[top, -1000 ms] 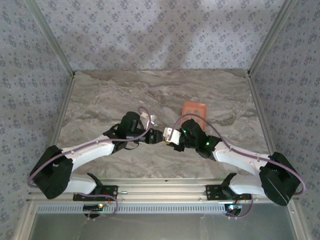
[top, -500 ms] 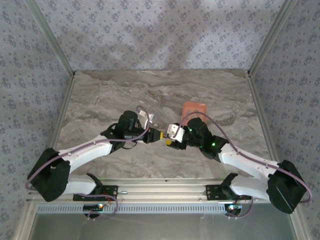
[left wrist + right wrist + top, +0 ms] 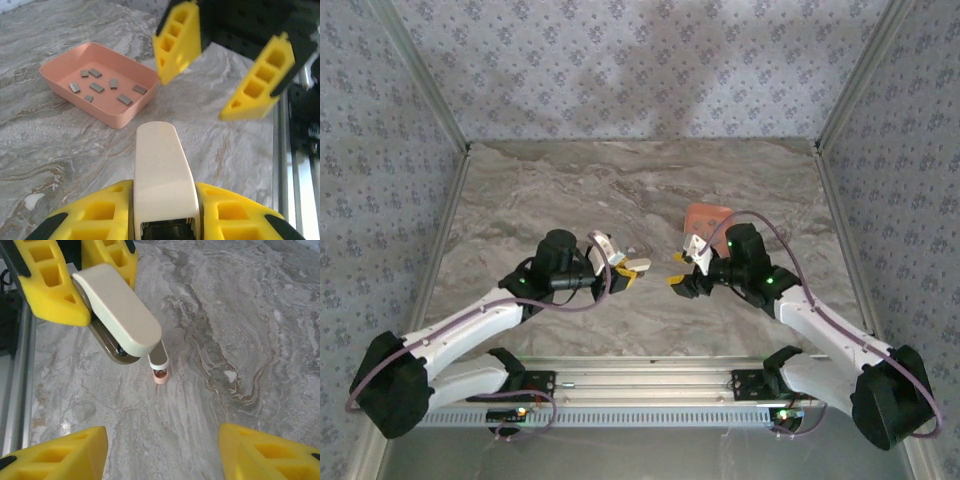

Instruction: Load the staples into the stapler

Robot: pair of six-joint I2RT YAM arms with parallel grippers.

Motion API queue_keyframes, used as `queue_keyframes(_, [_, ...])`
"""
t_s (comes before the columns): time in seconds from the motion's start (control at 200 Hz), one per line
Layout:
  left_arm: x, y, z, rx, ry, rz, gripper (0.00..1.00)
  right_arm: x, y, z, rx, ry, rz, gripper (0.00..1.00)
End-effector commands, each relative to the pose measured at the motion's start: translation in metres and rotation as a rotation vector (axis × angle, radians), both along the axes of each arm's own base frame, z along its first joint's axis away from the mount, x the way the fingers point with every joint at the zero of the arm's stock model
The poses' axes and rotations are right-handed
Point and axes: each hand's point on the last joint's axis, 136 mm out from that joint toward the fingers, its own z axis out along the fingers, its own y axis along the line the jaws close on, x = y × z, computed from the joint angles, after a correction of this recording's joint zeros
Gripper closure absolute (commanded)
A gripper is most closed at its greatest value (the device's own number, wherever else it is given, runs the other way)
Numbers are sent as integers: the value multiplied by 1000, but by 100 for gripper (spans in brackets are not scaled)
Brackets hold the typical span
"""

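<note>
Between the fingers of the left gripper (image 3: 634, 269): the stapler (image 3: 160, 170), clamped at its rear end and held clear above the surface (image 3: 60, 150). The pale top points straight out ahead of the gripper. The stapler's pink-tipped lower arm hangs open below the top.

Right gripper (image 3: 677, 270): fingers well apart, nothing between them, touching nothing. It faces the left gripper head-on, with a clear gap between its tips and the stapler.

Past the right gripper, towards the back wall, a pink tray (image 3: 125, 112) sits on the surface. The staples (image 3: 97, 87) lie loose and scattered on its floor, several short grey strips.

Change from one second ago: the two grippers then met nose to nose, the right one's tips nearly together at the stapler's front. Since then the right fingers have spread and the arms have drawn apart, the stapler staying with the left.
</note>
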Motion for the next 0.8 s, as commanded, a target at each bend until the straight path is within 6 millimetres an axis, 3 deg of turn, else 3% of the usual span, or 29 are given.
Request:
queue_keyframes(0.0, [-14,1,4,43,-152,-140,96,-14,1,1,17,50,56,39])
queue_keyframes(0.27, [-19,-2,9,28,-200,-192,96,-24,8,-3,-21,46,148,40])
queue_keyframes(0.795, [-27,-10,20,-60,-165,-229,96,-22,34,22,72,-23,232,40])
